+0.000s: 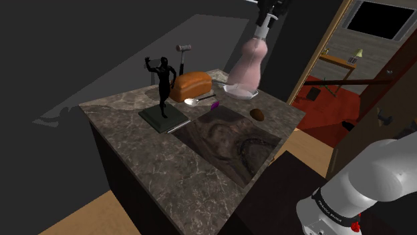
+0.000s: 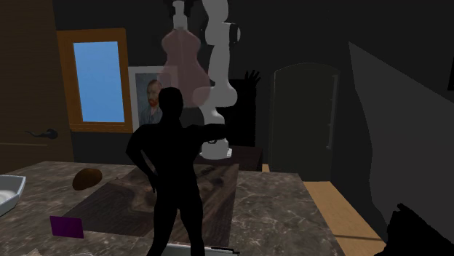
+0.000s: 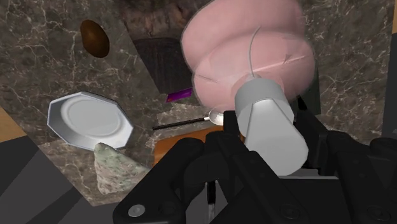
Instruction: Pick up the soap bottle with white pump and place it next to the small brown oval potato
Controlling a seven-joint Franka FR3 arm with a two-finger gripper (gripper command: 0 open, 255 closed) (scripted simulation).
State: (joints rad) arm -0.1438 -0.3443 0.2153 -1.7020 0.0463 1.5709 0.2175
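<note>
Clamping the white pump (image 3: pixel 270 130) between both black fingers (image 3: pixel 219 156), the gripper (image 3: pixel 273 151) points straight down with the soap bottle (image 3: pixel 248 57) hanging under it. Gripper (image 1: pixel 272 8) sits high at the shoulder view's top edge. The white arm (image 1: pixel 374 180) starts at the lower right there, and in the second exterior view it stands tall just behind the bottle (image 2: pixel 180 58). The bottle (image 1: pixel 250 63) is pale pink, curvy, narrow at the neck and wide at the base, roughly upright. It is in the air, clear of the marble counter (image 1: pixel 133 133), over the far end near a white plate (image 1: pixel 240 91). The brown oval potato (image 1: pixel 256 115) lies on the counter apart from the bottle, nearer the stand. Also on the counter are a spoon (image 1: pixel 197 100), a small purple item (image 1: pixel 214 105), a bread loaf (image 1: pixel 190 85), and a black statue (image 1: pixel 164 80) on a book (image 1: pixel 164 120).
</note>
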